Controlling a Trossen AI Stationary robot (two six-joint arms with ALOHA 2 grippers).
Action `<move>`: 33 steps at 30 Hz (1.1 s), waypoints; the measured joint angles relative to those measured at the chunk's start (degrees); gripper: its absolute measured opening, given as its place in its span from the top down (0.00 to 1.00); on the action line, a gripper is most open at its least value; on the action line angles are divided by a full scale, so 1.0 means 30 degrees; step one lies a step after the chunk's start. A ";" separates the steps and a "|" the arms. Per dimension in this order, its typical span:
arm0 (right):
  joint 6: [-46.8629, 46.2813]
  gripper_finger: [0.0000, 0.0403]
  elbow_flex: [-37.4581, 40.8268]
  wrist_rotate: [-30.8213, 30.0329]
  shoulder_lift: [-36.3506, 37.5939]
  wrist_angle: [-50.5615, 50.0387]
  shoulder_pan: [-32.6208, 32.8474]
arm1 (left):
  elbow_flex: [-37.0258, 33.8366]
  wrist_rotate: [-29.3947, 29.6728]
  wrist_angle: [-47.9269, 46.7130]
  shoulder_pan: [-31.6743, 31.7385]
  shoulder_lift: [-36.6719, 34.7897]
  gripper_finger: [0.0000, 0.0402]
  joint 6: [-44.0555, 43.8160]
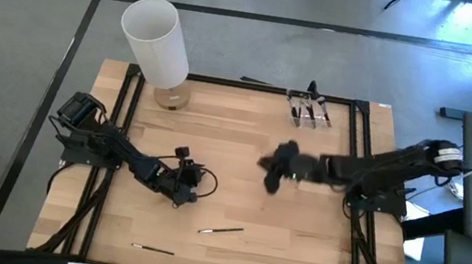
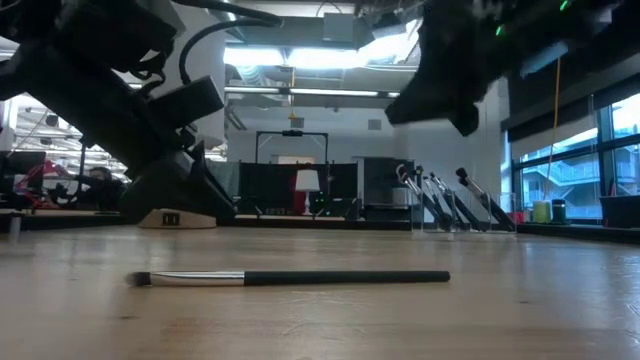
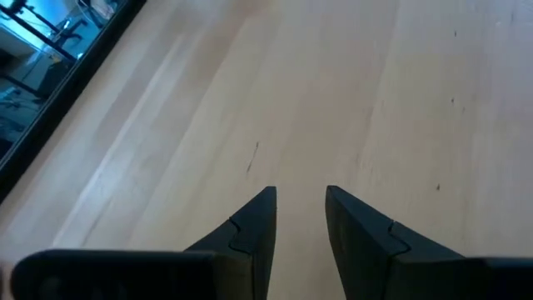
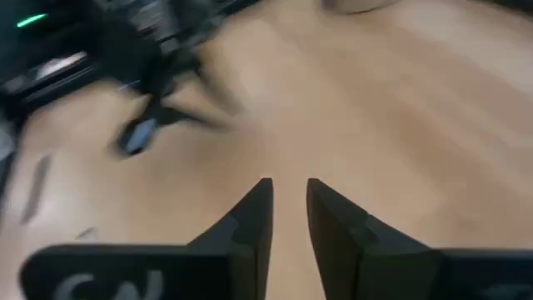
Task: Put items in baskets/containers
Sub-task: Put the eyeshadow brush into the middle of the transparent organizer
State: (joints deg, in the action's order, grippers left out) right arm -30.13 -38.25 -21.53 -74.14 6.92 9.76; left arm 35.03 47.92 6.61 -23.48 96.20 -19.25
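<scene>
Two thin black-handled brushes lie flat on the wooden table near its front edge: one (image 1: 220, 230), also shown in the low view (image 2: 290, 278), and another (image 1: 152, 249) farther left. The small clear holder (image 1: 310, 110) stands at the far edge with several brushes upright in it (image 2: 450, 205). My left gripper (image 1: 186, 190) hovers low over bare wood left of centre, open and holding nothing (image 3: 298, 193). My right gripper (image 1: 275, 167) hangs blurred above the table's middle, open and holding nothing (image 4: 289, 185).
A tall white cylinder (image 1: 151, 41) stands at the far left corner beside a round tan object (image 1: 170, 97). Black frame rails (image 1: 115, 134) run along the table's sides. The two brushes lie between the two grippers and the front edge.
</scene>
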 joint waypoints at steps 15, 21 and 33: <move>0.0110 0.84 -1.7085 0.4825 -1.4346 -1.1428 0.4552 | 0.0000 -0.4104 0.1946 0.1511 -0.0015 0.75 -0.0917; 0.2620 0.84 -2.3447 0.5533 -1.8306 -1.5660 0.5049 | 0.0000 -0.4849 0.1741 0.1407 0.0220 0.75 -0.0533; 0.4261 0.84 -2.6567 0.5477 -2.1519 -1.8147 0.4720 | 0.0000 -0.4868 0.1275 0.1207 0.0262 0.75 0.0170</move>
State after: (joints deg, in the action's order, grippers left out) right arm -17.35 -117.95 -5.10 -138.70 -47.52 23.92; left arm 35.03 33.32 10.44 -19.86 96.99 -18.74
